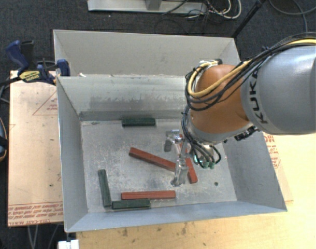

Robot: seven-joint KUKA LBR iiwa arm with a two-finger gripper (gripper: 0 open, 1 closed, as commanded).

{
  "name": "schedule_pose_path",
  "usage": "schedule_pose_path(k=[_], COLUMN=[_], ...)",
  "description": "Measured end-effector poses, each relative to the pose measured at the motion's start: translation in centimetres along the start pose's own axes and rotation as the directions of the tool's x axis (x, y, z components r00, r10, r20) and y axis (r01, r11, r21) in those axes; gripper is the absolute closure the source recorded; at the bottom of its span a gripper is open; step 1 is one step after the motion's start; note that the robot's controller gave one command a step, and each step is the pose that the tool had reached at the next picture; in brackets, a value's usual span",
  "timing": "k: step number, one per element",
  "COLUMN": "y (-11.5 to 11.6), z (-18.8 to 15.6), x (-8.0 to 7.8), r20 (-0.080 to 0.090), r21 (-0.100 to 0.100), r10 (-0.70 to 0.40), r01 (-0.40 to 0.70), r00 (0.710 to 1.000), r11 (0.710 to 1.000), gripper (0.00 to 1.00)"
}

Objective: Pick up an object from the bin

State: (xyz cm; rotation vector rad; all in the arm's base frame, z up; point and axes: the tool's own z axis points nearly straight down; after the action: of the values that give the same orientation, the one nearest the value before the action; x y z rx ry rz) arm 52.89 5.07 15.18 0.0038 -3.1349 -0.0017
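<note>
Pincer (180, 174) sits at the right end of the diagonal red-brown bar (150, 158), which runs up-left from it; its opening can't be told.

The grey robot arm (285, 90) reaches in from the right, and its gripper (179, 174) is low over the floor of the grey metal bin (70, 149), at the right end of a long red bar (153, 158) lying slantwise. A short red bar (192, 175) lies just beside it. Another flat red bar (147, 194) and three dark green bars (138, 122) (103, 187) (131, 204) lie apart.
</note>
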Motion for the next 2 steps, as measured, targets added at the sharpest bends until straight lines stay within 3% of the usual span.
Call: schedule_pose_path(k=[1, 2], y=[0.0, -0.2], z=[-0.3, 3.1], x=[-0.2, 1.1], r20=[0.007, 0.012], r21=[0.0, 0.001], r10=[0.001, -0.087], r01=[-0.001, 0.087], r00=[1.0, 0.996], r11=[1.0, 0.996], gripper=[0.0, 0.0])
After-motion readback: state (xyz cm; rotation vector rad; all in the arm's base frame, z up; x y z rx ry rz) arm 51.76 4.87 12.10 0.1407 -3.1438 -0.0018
